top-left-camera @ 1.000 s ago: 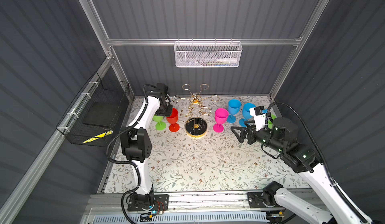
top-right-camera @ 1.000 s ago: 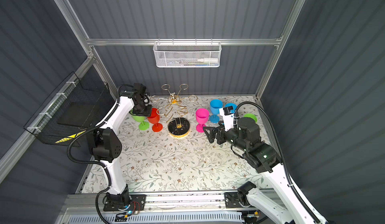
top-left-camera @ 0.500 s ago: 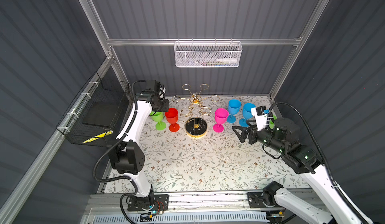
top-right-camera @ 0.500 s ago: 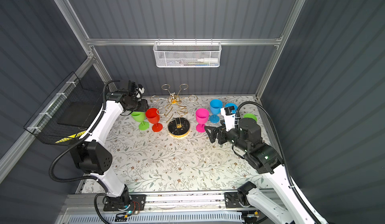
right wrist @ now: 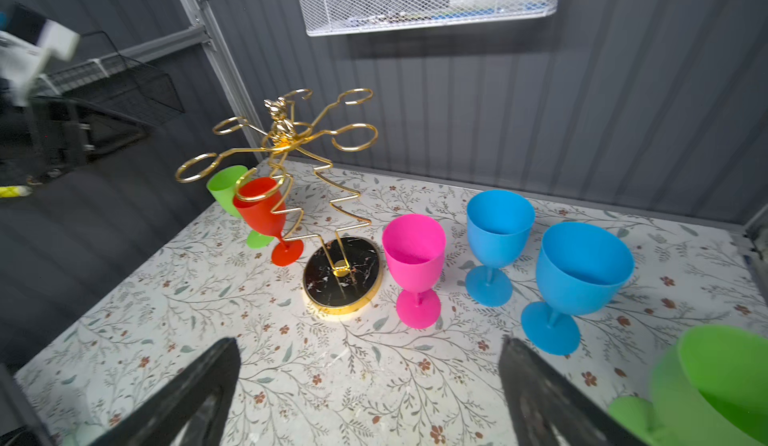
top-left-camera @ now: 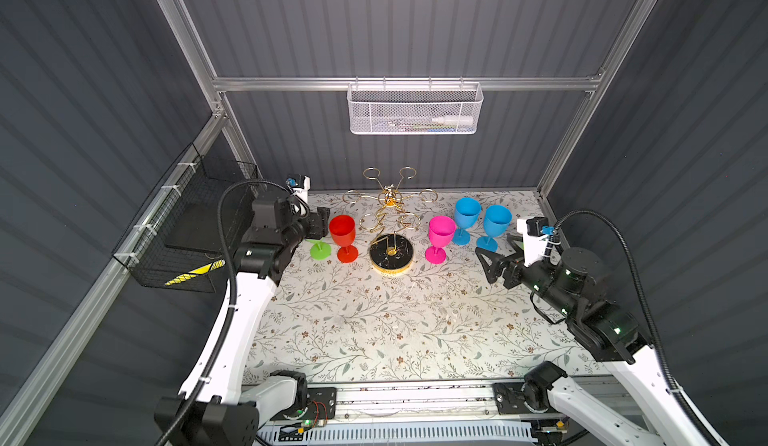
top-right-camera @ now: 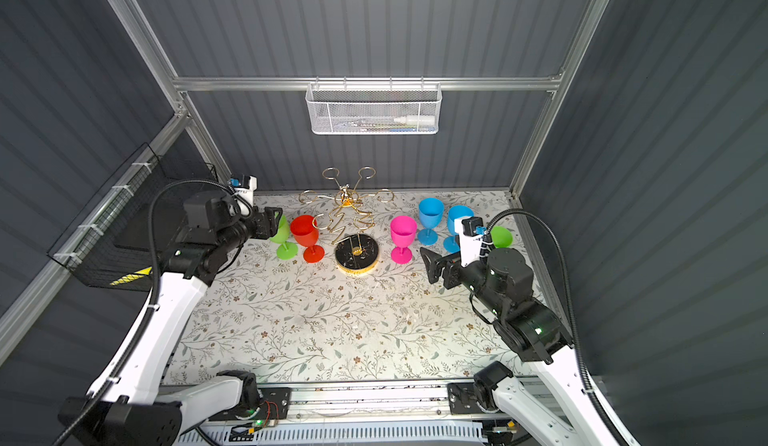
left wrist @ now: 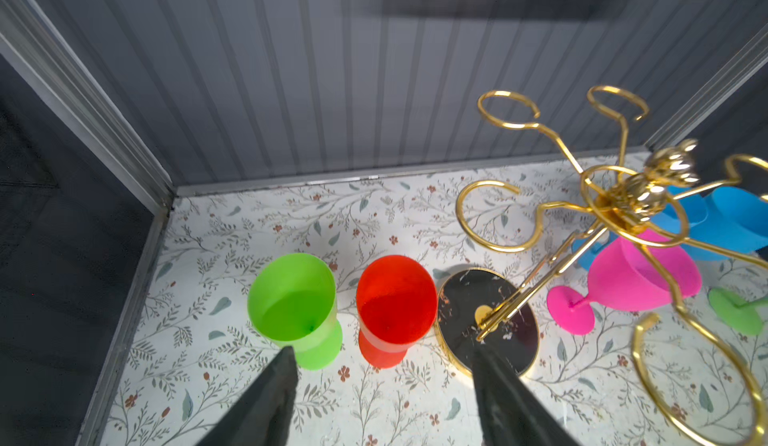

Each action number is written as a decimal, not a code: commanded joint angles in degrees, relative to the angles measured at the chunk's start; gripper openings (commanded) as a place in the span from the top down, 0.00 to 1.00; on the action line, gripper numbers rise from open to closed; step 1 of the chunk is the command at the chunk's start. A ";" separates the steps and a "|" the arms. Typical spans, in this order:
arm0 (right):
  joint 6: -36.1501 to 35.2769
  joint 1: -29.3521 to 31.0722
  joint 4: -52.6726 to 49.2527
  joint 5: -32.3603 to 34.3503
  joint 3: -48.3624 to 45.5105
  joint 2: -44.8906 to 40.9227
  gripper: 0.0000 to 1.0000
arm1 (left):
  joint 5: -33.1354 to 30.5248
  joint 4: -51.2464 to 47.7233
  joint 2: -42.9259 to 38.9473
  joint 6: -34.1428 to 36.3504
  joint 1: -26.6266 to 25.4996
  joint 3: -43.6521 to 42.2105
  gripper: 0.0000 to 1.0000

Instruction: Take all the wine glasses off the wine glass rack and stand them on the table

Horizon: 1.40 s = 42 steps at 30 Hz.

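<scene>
The wine glass rack (top-left-camera: 390,253) (top-right-camera: 357,253) (left wrist: 486,319) (right wrist: 341,275) stands at the back middle of the table, and all its gold rings are bare. A green wine glass (left wrist: 291,294) (top-right-camera: 280,232) stands upright on the table left of it, beside a red wine glass (top-left-camera: 343,232) (left wrist: 395,294). My left gripper (top-left-camera: 320,224) (left wrist: 382,352) is open and empty, its fingertips much higher than these two glasses. At the right, my right gripper (top-left-camera: 488,263) (right wrist: 370,344) hangs wide open over bare table, holding nothing.
A pink glass (top-left-camera: 440,232), two blue glasses (top-left-camera: 466,213) (top-left-camera: 496,221) and another green glass (top-right-camera: 500,236) stand right of the rack. A white mesh basket (top-left-camera: 415,111) hangs on the back wall. A black wire basket (top-left-camera: 187,232) hangs on the left wall.
My left gripper has opened, let go of the green glass and drawn back from it to the left. The green glass stays standing. The right arm has hardly moved.
</scene>
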 commanded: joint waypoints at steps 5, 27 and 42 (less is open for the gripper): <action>-1.19 -7.37 10.77 4.78 -12.05 -1.83 0.01 | -5.65 14.15 -11.08 0.97 0.36 -14.79 0.00; -7.93 -24.82 68.49 10.06 -36.77 26.70 0.01 | -18.94 74.94 -4.58 7.74 0.36 -60.18 0.00; -6.71 -28.92 91.29 2.20 -41.42 43.49 0.01 | -16.22 104.26 31.05 5.83 0.97 -58.99 0.00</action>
